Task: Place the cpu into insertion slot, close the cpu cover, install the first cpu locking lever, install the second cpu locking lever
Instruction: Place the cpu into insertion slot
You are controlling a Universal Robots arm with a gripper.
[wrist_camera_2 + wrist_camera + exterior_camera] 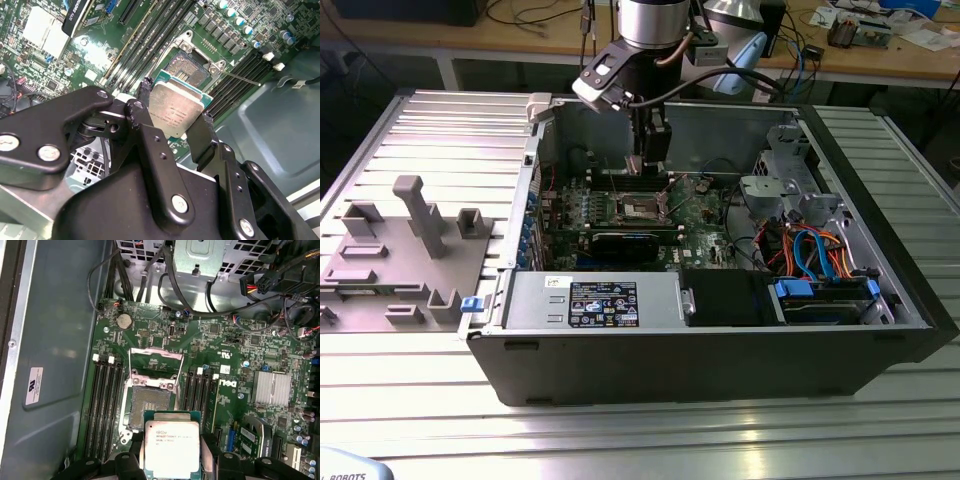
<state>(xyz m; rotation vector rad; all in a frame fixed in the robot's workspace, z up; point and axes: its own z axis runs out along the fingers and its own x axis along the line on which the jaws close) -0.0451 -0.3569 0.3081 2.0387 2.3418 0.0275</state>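
Observation:
My gripper reaches down into the open computer case and hangs just above the motherboard. It is shut on the cpu, a flat square chip with a dull silver top on a green edge. In both wrist views a black finger presses each of two opposite sides of the cpu. The insertion slot lies open and bare right beside the chip, its pin field showing. The cpu cover stands swung up at the slot's far end. Thin wire locking levers stick up beside it.
Memory slots flank the socket on both sides. A finned heatsink and loose black cables lie close by. The case walls, a power supply and a drive bay hem in the board. A grey fixture stands on the exterior view's left.

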